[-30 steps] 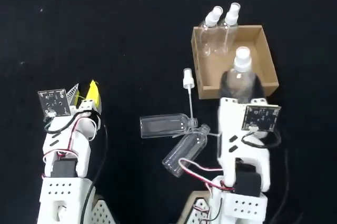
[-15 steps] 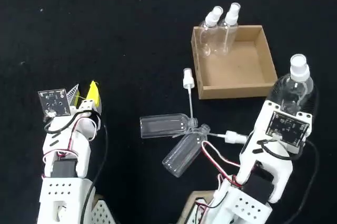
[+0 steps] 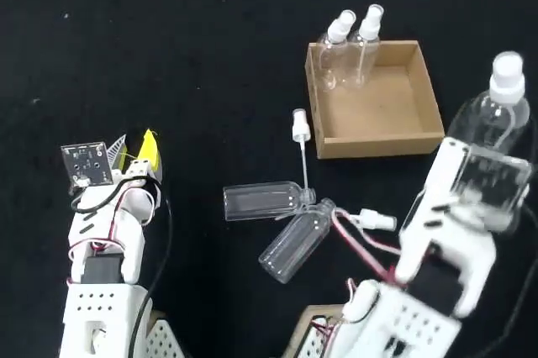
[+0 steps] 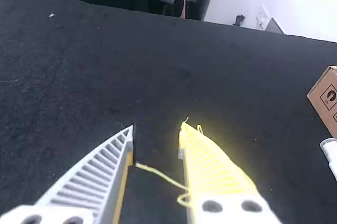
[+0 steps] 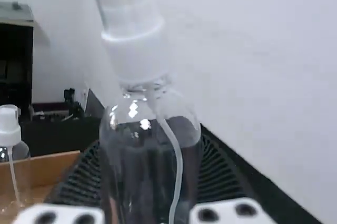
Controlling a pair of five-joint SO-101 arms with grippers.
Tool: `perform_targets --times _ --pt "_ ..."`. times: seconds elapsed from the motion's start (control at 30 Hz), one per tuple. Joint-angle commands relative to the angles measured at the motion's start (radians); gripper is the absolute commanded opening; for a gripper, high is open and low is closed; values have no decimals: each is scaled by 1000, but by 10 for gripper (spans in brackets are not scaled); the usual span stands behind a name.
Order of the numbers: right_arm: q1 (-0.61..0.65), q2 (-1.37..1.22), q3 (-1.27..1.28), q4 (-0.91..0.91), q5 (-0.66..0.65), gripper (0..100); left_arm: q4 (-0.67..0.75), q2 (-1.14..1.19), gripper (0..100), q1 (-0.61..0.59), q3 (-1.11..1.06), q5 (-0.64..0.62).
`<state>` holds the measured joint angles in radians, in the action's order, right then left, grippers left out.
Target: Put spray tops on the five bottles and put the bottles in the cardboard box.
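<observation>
Spray bottle sits between right gripper jaws, pinched at its body; its base is cut off. Left gripper jaws stand spread.

The cardboard box has two capped bottles leaning in its 11 o'clock corner. A third capped bottle is held upright at its 3 o'clock. Two uncapped bottles lie at its 7 o'clock, with loose spray tops nearby.
</observation>
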<state>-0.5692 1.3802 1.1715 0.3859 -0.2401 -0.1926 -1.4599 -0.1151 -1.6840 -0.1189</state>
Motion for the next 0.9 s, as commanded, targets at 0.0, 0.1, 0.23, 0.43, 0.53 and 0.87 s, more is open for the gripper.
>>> perform_targets --times 0.0,0.1,0.23,0.43,0.53,0.87 --pt "-35 -206 -56 -167 3 11 -2 -5 137 -4 -24 -8" --pt "-75 -351 -5 -379 5 11 -2 -5 137 -2 -24 -8" --pt "-127 -526 59 -651 8 11 0 -5 137 -2 -24 -8" --pt "-170 -788 70 -901 9 11 0 -5 137 -2 -24 -8" --pt "-175 -921 65 -999 11 11 0 -5 137 -2 -24 -8" --pt "-253 -1349 5 -1387 158 11 0 -3 137 -2 -24 -8"
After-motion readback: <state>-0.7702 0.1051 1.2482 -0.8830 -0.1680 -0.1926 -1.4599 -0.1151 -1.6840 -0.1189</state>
